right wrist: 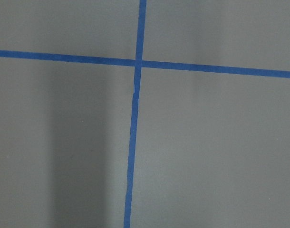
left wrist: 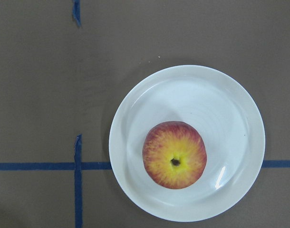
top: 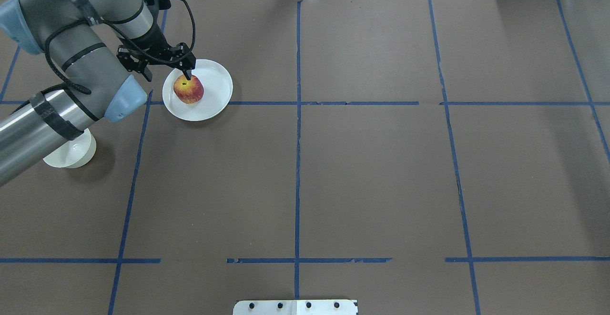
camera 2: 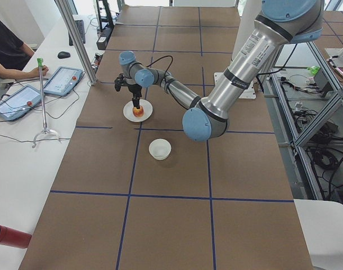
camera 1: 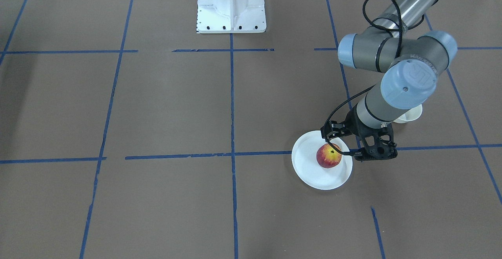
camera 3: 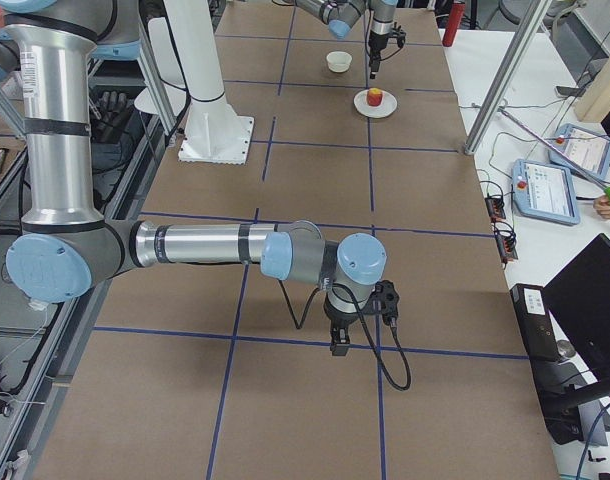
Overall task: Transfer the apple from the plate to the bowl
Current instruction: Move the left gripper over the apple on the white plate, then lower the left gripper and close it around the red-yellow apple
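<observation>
Brown paper with blue tape lines (top: pixel 297 162) covers the table, and at the left of the overhead view the bowl (top: pixel 76 155) stands empty, partly under the left arm. Beyond it, upper left, the apple (top: pixel 188 90) sits on the plate (top: pixel 219 74) with the left gripper (top: pixel 188 73) directly over it; it is spread wide. Whether the right gripper (camera 3: pixel 337 345), well apart, is spread or closed cannot be told. Assessment: transfer not begun; grasp, lift, carry and release all remain.
</observation>
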You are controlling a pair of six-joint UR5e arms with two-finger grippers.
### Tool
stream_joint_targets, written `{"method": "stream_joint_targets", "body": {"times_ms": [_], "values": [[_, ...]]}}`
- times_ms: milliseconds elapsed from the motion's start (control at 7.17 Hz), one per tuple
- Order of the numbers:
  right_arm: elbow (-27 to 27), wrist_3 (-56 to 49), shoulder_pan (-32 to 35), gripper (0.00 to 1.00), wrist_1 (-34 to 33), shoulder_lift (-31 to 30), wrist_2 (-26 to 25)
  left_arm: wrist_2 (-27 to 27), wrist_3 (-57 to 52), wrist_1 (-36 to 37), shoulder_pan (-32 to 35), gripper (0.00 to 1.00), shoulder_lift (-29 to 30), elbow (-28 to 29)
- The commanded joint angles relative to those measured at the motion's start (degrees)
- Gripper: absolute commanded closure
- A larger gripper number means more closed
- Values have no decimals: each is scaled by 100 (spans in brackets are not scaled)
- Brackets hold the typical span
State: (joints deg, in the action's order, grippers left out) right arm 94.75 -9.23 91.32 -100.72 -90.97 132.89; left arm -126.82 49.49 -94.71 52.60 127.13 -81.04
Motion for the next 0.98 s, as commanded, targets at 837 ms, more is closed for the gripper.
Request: {"method": "stream_joint_targets", "body": {"times_ms": [837], "values": [[0, 0, 0, 0, 0, 0, 0, 307, 473, -1110, -312, 0, 110, 870]]}}
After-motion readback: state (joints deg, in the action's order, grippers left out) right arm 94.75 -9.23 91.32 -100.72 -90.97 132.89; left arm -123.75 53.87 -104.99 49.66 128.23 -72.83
